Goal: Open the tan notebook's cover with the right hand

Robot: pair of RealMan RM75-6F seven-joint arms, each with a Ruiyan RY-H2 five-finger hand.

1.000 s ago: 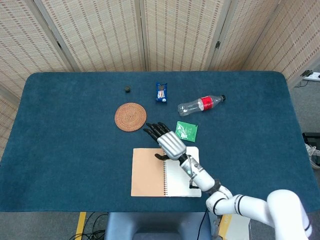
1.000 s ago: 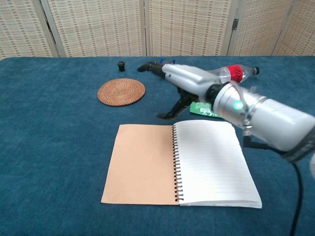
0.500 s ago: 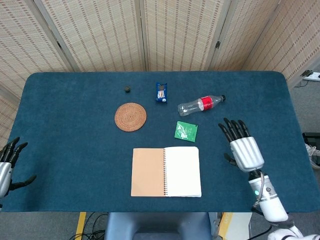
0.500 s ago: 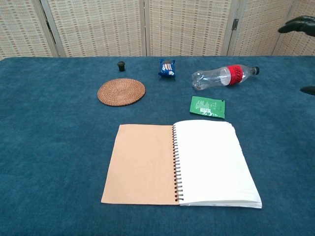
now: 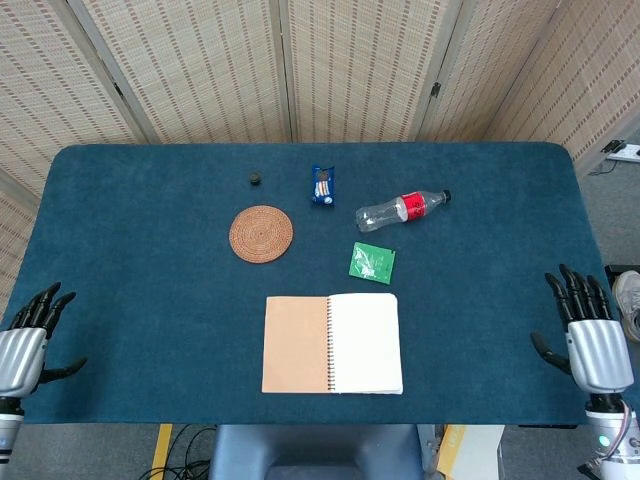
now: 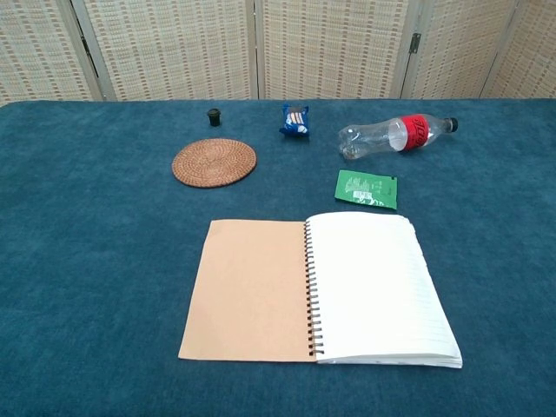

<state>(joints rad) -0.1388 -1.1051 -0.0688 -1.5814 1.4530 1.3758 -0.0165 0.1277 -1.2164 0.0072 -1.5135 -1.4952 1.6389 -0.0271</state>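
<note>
You will find no legible text: the bottle's red label (image 6: 414, 131), the green packet (image 6: 367, 188) and the blue wrapper (image 6: 295, 120) carry print too small to read.

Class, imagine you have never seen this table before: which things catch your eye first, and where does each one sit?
The tan notebook lies open near the table's front edge, its cover flat to the left and a white lined page to the right. Behind it sit a green packet, a clear bottle with a red label lying on its side, and a round woven coaster. The left hand and right hand hang at the table's side edges, fingers spread, holding nothing.
</note>
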